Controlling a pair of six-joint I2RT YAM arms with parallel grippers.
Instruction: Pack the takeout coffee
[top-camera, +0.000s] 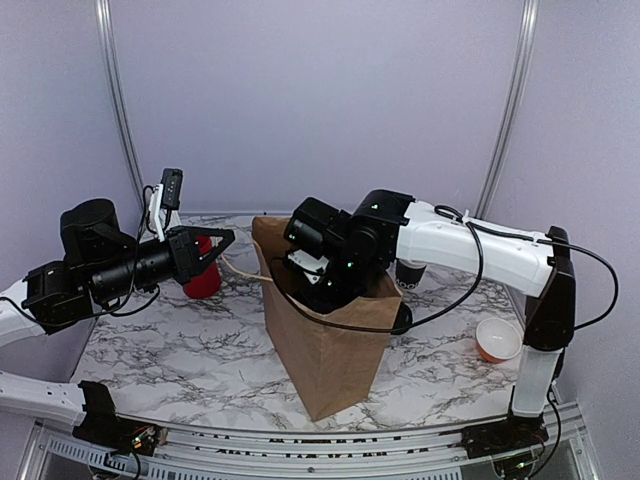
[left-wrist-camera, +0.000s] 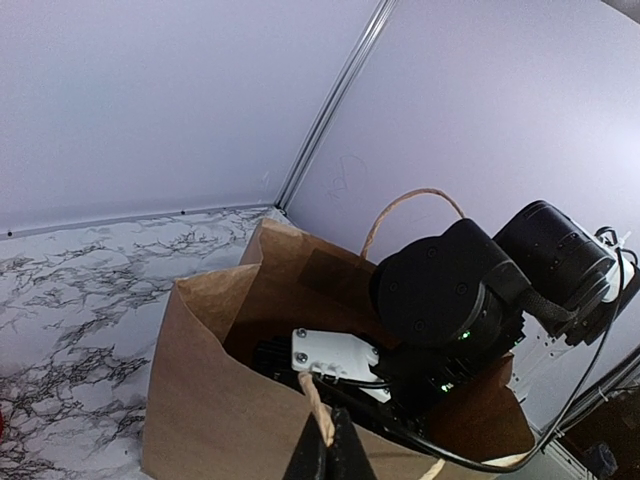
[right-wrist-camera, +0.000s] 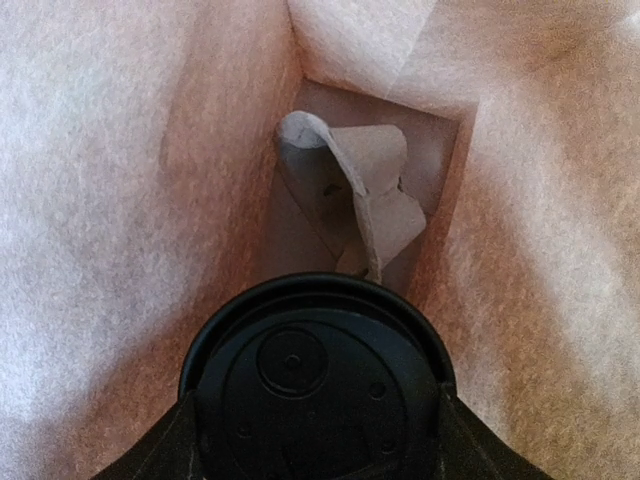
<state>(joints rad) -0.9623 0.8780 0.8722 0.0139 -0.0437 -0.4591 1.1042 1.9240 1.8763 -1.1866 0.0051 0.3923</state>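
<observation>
While right claw (right-wrist-camera: 315, 445) hangs inside bag (right-wrist-camera: 120, 200), takeout coffee (right-wrist-camera: 315, 385) sits gripped within.

Soft, even light from above fills the overhead view, leaving the lilac walls (top-camera: 320, 100) flat, only faint shadow beside the brown paper bag (top-camera: 325, 345) on the marbled desk (top-camera: 170, 350), and the frame rails bowed slightly towards the edges. In the left wrist view the walls are bright while the bag's inside and the black arm housings sink into dark, and the twine handle (left-wrist-camera: 320, 405) close to the lens is soft. The right wrist view is dim, warm-tinted and grainy, with washed-out paper walls and little detail on the black lid of the takeout coffee (right-wrist-camera: 315, 390).
</observation>
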